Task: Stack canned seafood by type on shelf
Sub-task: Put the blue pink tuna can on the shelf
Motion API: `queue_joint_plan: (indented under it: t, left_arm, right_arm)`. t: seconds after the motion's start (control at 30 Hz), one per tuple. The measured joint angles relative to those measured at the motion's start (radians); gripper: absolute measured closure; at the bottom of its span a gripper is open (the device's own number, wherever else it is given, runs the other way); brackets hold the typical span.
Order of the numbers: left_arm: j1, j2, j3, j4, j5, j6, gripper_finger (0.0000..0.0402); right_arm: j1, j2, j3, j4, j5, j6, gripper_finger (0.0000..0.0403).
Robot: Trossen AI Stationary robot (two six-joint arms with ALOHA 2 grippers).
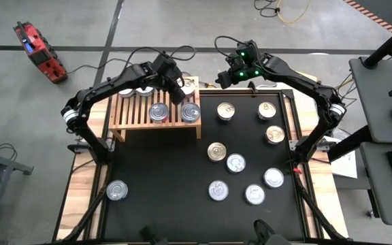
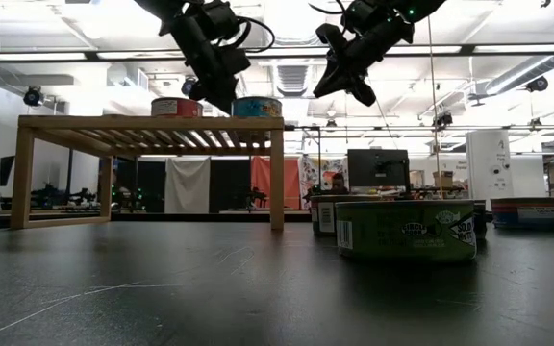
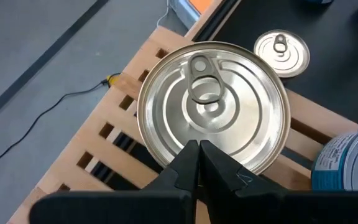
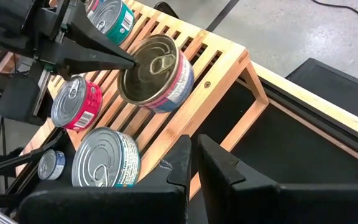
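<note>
Overhead, the left claw is hovering clenched and empty above a silver-lidded can on the wooden shelf, with other cans crowding beside it. The right claw, partly open and holding nothing, is hanging near the shelf's end while loose tins are lying scattered across the black table.

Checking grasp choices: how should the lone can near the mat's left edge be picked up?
Grip the can across its round side wall, coming straight down from above. It stands upright, lid up, with bare mat all around, so any finger angle fits. The left gripper is nearer.
</note>
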Motion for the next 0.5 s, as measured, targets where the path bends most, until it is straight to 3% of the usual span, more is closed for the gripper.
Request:
queue_joint_plan:
  t: [0.5]
  left_arm:
    - [0.027,-0.091,-0.003,-0.076,-0.072,-0.022,0.0401]
  right_arm:
    - [0.000,0.000,0.000,-0.007,0.000,-0.008,0.0385]
